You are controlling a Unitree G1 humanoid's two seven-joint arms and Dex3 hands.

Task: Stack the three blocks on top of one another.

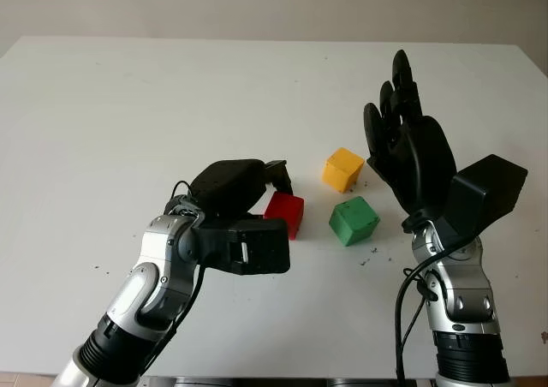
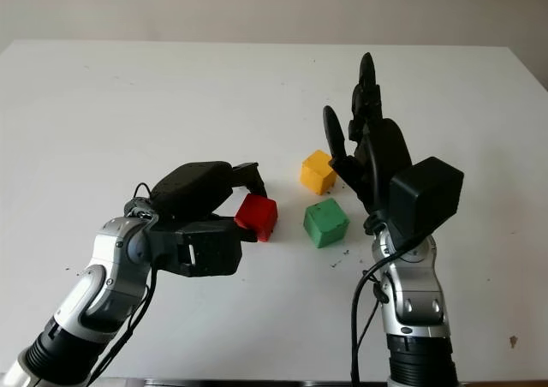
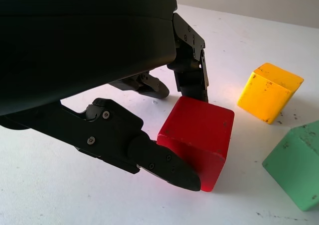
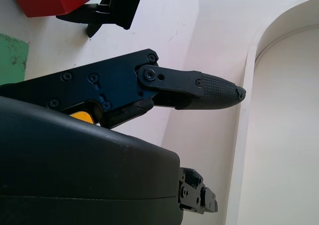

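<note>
Flanking unlabelled red block (image 1: 285,214): left hand (image 1: 248,190) fingers (image 3: 169,164).

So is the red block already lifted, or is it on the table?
On the table. The red block sits flat on it, with the left hand fingers closing around its sides.

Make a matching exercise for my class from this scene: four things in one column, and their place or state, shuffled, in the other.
Things:
1. red block
2. yellow block
3. green block
4. right hand

Place or state:
A. raised above the table, open, holding nothing
B. farthest of the three blocks from the robot
C. between the left hand's fingers
D. on the table, free, nearer the robot than the yellow one

Pairs: 1-C, 2-B, 3-D, 4-A
</note>
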